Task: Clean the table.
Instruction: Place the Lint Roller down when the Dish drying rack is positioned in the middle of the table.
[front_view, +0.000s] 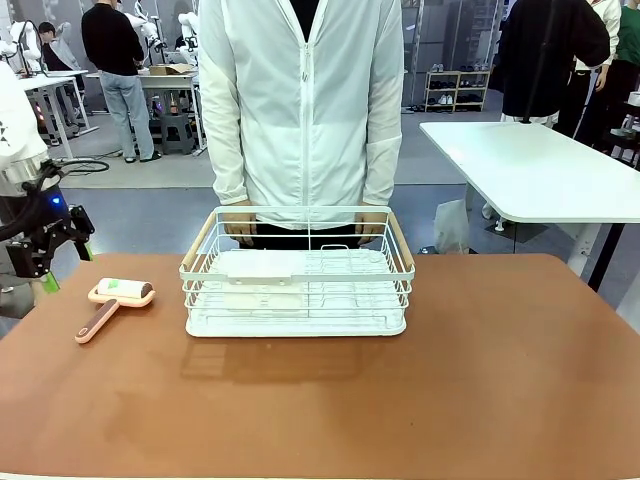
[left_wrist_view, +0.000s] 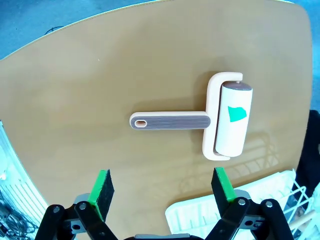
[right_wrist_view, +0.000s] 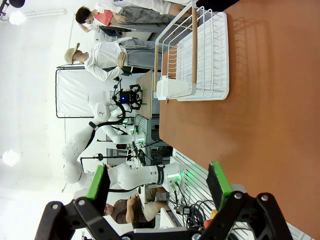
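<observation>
The person's hands (front_view: 238, 222) were mostly tucked behind the far rim of the white wire basket (front_view: 297, 272), so you couldn't tell if they gripped it. The left gripper (front_view: 46, 265) sat near the picture's left edge in the front view. In the left wrist view the basket was cut off at the bottom right corner, and the table (left_wrist_view: 150, 60) ran past the frame.

A large, matte reddish-brown table (front_view: 480, 370) with rounded corners is lying flat and spanning the foreground, carrying a white wire basket (front_view: 297, 270) near its far middle and a pink lint roller (front_view: 112, 303) toward its left edge.
</observation>
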